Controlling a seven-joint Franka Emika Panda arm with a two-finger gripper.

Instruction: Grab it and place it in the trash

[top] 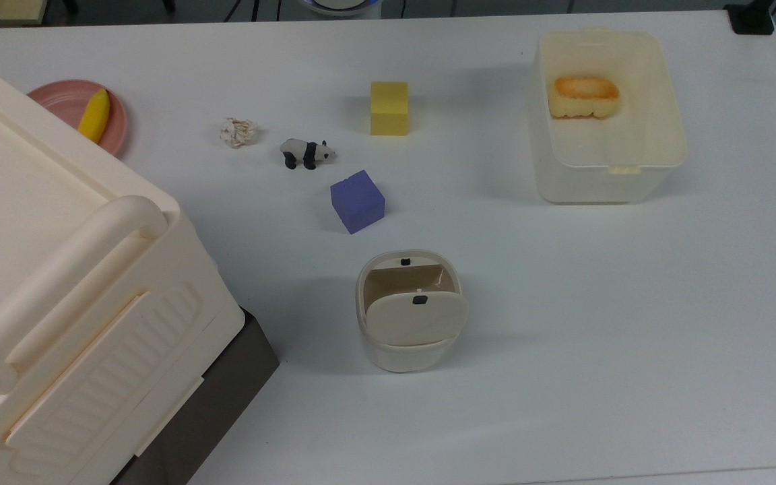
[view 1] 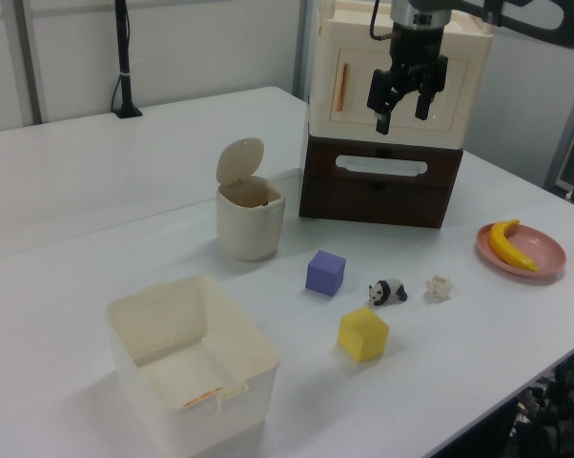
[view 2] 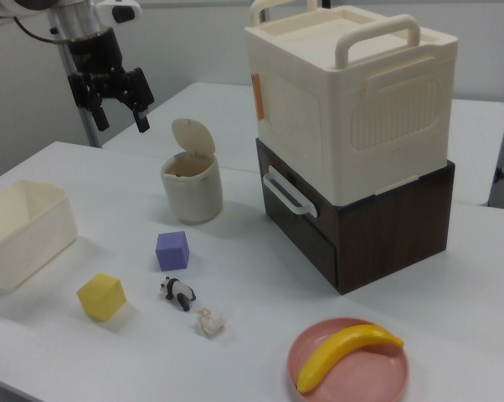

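Jaws spread wide and empty, the gripper [view 1: 406, 107] hangs high above the table [top: 563, 303].

The paper ball [top: 238, 131] is a roundish lump with no clear long axis; it lies on the table just beside the panda [top: 306, 153], well apart from the bin [top: 410, 310], whose flap is tipped open. The top view shows bread [top: 583, 96] inside the tub [top: 664, 151]; in the right view the tub's wall hides it.
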